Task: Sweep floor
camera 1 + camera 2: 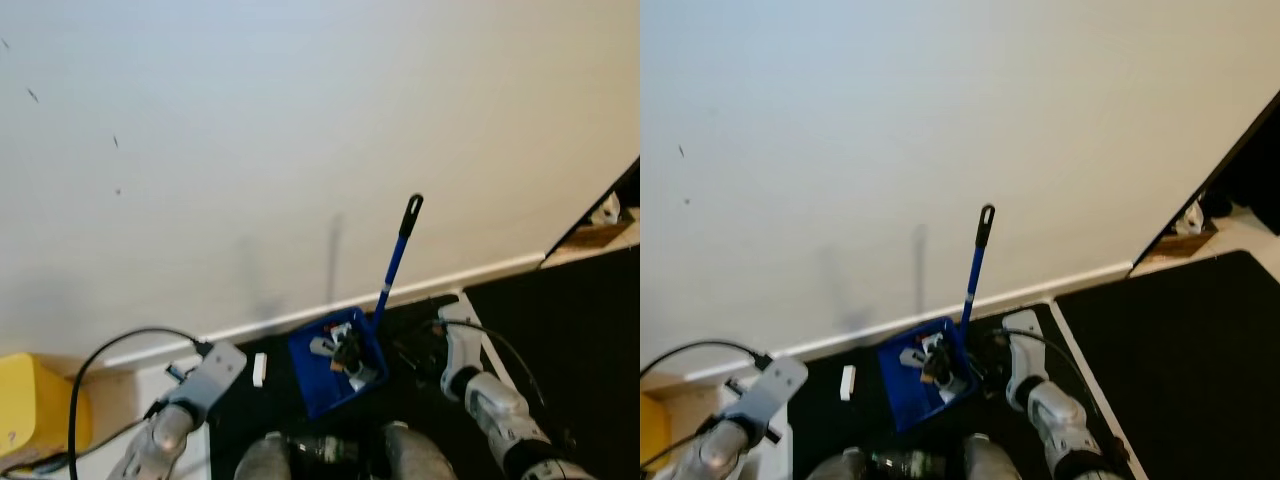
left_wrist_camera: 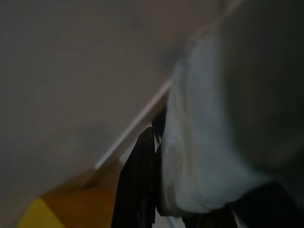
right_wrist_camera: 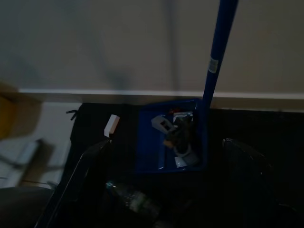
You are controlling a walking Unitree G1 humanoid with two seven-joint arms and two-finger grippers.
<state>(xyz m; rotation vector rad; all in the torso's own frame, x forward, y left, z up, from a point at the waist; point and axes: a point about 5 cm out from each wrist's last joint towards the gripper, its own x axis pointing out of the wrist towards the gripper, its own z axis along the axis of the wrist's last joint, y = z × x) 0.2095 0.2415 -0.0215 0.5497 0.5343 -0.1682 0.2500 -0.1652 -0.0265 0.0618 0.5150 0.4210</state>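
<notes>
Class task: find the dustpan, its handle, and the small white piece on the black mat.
dustpan (image 1: 318, 385): left eye view, blue front floor.
handle (image 1: 397, 254): left eye view, mid shaft.
white piece (image 1: 260, 368): left eye view, its middle.

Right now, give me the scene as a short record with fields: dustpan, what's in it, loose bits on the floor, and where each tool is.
dustpan: blue dustpan on black mat by the wall, its long handle upright
contents: small scraps of litter piled in the pan
loose bits: white piece on the mat, apart from the pan on its left
left tool: near yellow box
right tool: open, pointing at the pan
</notes>
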